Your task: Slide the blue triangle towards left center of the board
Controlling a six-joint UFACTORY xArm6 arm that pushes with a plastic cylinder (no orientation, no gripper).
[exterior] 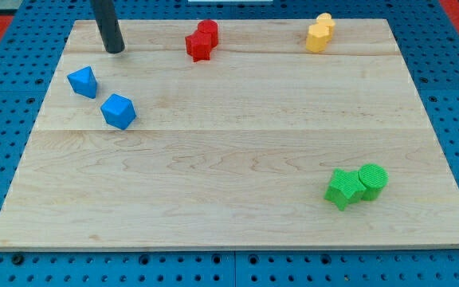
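Observation:
The blue triangle [83,81] lies near the view's upper left of the wooden board [229,175]. A second blue block [119,111], cube-like, sits just below and to the right of it. My tip [115,49] moves low over the board above and to the right of the blue triangle, a short gap away, touching no block.
Two red blocks [202,40] touch each other at the top centre. Two yellow blocks [319,33] sit together at the top right. A green star-like block [343,188] and a green cylinder [372,180] touch at the lower right. Blue pegboard surrounds the board.

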